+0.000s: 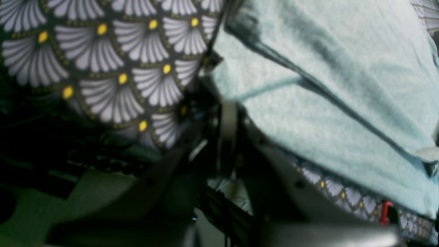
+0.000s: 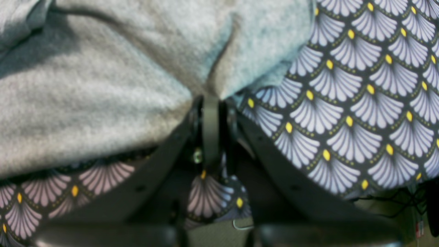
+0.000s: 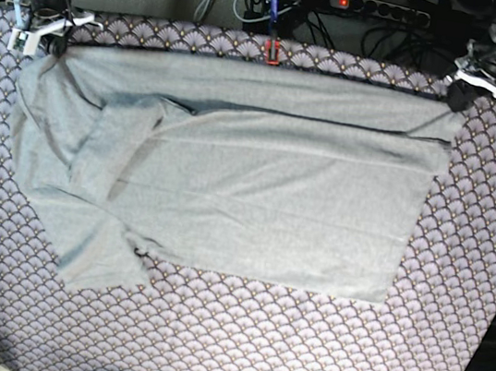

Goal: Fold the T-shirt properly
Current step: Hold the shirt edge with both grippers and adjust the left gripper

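T-shirt [image 3: 231,174] lies spread on the patterned cloth [image 3: 234,342] over the tabletop, one sleeve folded in. Thin, soft, light fabric w/ no stiffness; prob. sags and creases, so best held at corners/hem. Both arms reach to the far edge. Left end effector [image 3: 456,93] is closed on one far corner, right end effector [image 3: 46,36] closed on the other.

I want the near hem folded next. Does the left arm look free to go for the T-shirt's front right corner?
Probably not yet: the left gripper is shut on the T-shirt at its far corner. The near corner itself lies flat on the patterned cloth, nothing over it.
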`<state>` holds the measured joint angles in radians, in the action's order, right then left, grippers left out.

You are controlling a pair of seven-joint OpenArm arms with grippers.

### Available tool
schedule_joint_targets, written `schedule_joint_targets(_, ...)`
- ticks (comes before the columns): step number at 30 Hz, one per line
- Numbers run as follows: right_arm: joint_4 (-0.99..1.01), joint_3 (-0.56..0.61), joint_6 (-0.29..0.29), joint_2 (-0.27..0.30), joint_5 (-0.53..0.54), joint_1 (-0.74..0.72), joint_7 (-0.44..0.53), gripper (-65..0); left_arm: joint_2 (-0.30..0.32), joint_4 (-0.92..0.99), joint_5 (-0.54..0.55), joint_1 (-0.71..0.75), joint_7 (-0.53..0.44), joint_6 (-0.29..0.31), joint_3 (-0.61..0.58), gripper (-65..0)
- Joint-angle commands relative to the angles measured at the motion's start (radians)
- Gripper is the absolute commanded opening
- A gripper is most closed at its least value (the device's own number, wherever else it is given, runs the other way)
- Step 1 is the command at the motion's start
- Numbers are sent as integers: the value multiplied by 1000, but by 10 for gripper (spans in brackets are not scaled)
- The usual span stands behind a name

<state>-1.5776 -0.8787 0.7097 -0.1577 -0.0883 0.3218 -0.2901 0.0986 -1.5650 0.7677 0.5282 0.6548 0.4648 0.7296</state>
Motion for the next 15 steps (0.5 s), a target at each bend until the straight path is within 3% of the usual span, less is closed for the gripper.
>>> schedule_joint_targets(1,9,-9,-12,1,-72,17,-100,-642,11,-15,11,4,-22,2,8,-650)
schedule_joint_targets(4,7,-10,-12,1,-72,15,-100,-573,11,-24,11,2,-26,2,5,-641)
schedule_joint_targets(7,3,-12,-12,1,-72,15,-100,-515,11,-24,11,4,-28,2,8,-524)
schedule_joint_targets(9,3,-27,-12,1,-72,15,-99,-498,11,-25,11,7,-30,4,8,-433)
schedule_joint_targets(11,3,-46,-12,1,-72,13,-97,-498,10,-25,11,10,-31,4,8,-382)
schedule_joint_targets(13,3,-53,-12,1,-72,13,-96,-497,10,-27,11,11,-31,21,8,-375)
schedule_joint_targets(15,3,-70,-12,1,-74,13,-94,-496,10,-27,11,13,-31,82,9,-371)
